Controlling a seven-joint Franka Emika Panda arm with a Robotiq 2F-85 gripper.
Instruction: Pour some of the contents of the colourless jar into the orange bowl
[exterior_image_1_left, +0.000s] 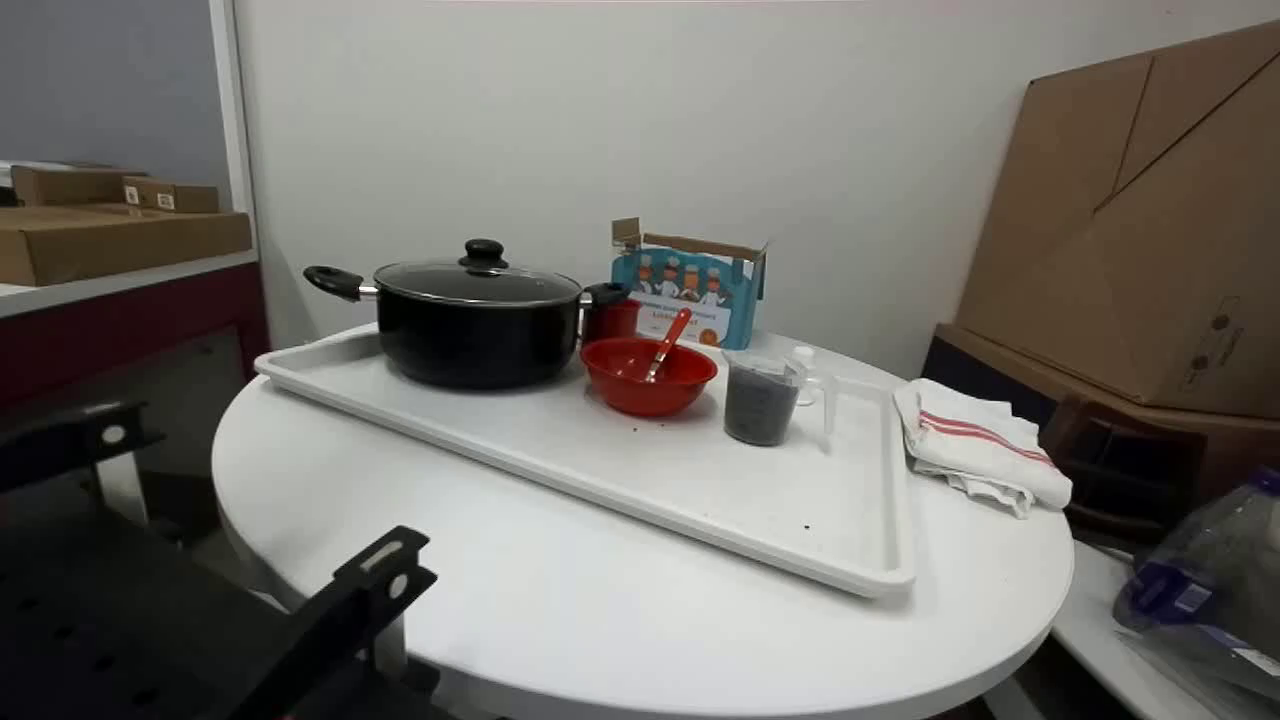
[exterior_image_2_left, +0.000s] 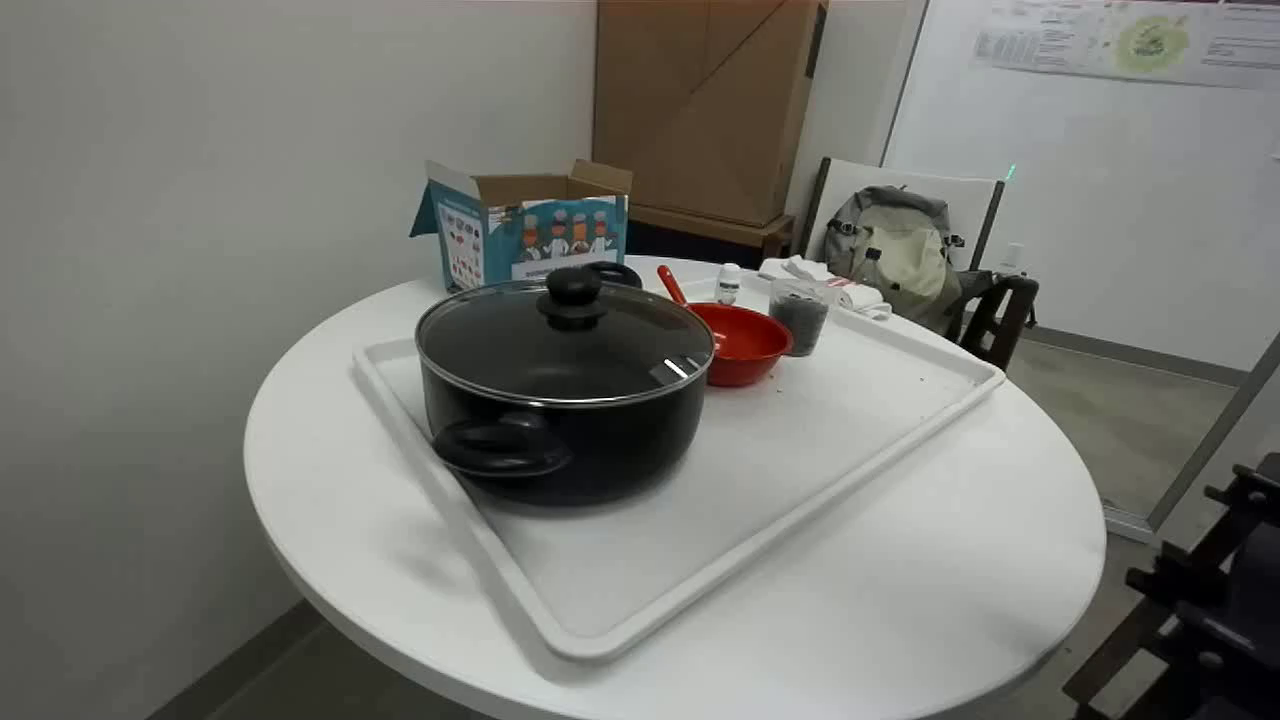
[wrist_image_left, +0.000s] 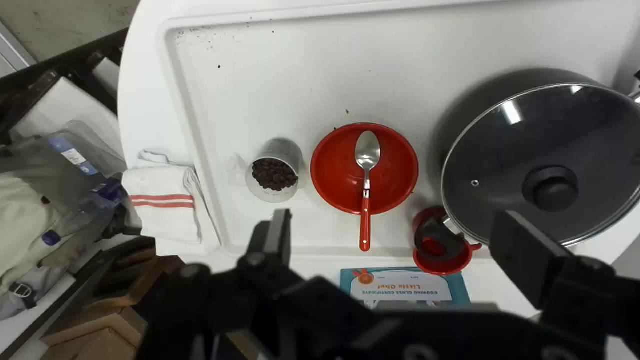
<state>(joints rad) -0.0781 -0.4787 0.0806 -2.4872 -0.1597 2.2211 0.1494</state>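
Note:
The colourless jar (exterior_image_1_left: 760, 405) is a see-through measuring cup with a handle, holding dark bean-like pieces. It stands upright on the tray and also shows in an exterior view (exterior_image_2_left: 800, 318) and the wrist view (wrist_image_left: 283, 149). The orange bowl (exterior_image_1_left: 648, 388) is a glossy red bowl beside the jar, also in an exterior view (exterior_image_2_left: 745, 360) and the wrist view (wrist_image_left: 332, 172). A spoon (wrist_image_left: 366, 210) with a red handle leans in it. My gripper (wrist_image_left: 392, 220) is open and empty in the wrist view, above the tray. It is not visible in the exterior views.
A black lidded pot (exterior_image_1_left: 480, 330) stands beside the bowl. A red cup (wrist_image_left: 442, 260) sits under its handle. A blue box (exterior_image_2_left: 545, 235) stands behind the tray (exterior_image_1_left: 600, 490). A small white bottle (exterior_image_2_left: 728, 283) is near the jar. A folded towel (exterior_image_1_left: 975, 440) lies beside the tray.

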